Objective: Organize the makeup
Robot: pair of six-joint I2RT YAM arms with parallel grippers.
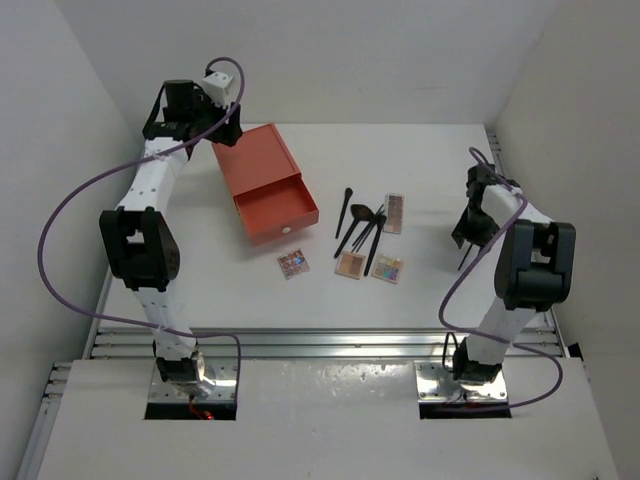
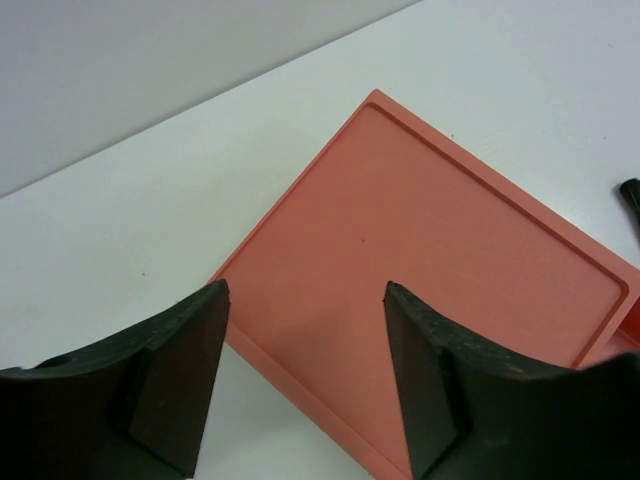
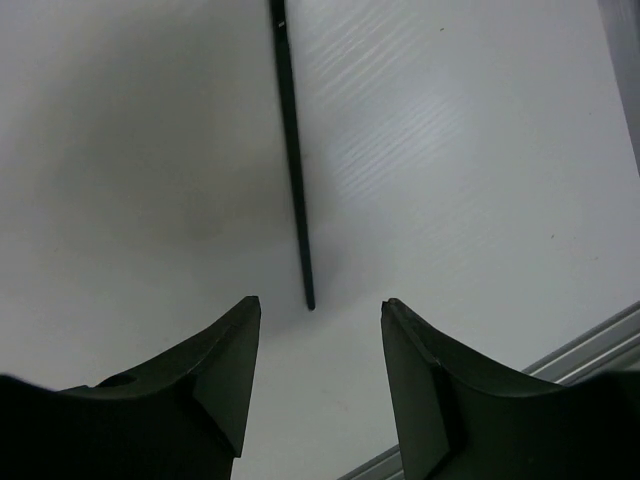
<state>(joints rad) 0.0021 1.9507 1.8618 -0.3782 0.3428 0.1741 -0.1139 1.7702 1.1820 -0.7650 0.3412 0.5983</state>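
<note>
Several thin black makeup brushes (image 1: 360,230) lie fanned at the table's middle. Around them lie four palettes: a long one (image 1: 394,213) at the right, and small ones at the front left (image 1: 293,263), the front middle (image 1: 350,264) and the front right (image 1: 387,268). My left gripper (image 1: 228,135) is open and empty above the back corner of the orange drawer box (image 1: 262,180); its view (image 2: 305,290) shows the box's top (image 2: 420,250). My right gripper (image 1: 462,243) is open and empty (image 3: 320,300), just above the end of a lone brush handle (image 3: 293,150) on the table.
The orange box's drawer (image 1: 275,215) is pulled far out toward the front. A brush tip (image 2: 630,200) shows at the right edge of the left wrist view. A metal rail (image 1: 330,340) runs along the table's near edge. White walls stand at the back and both sides.
</note>
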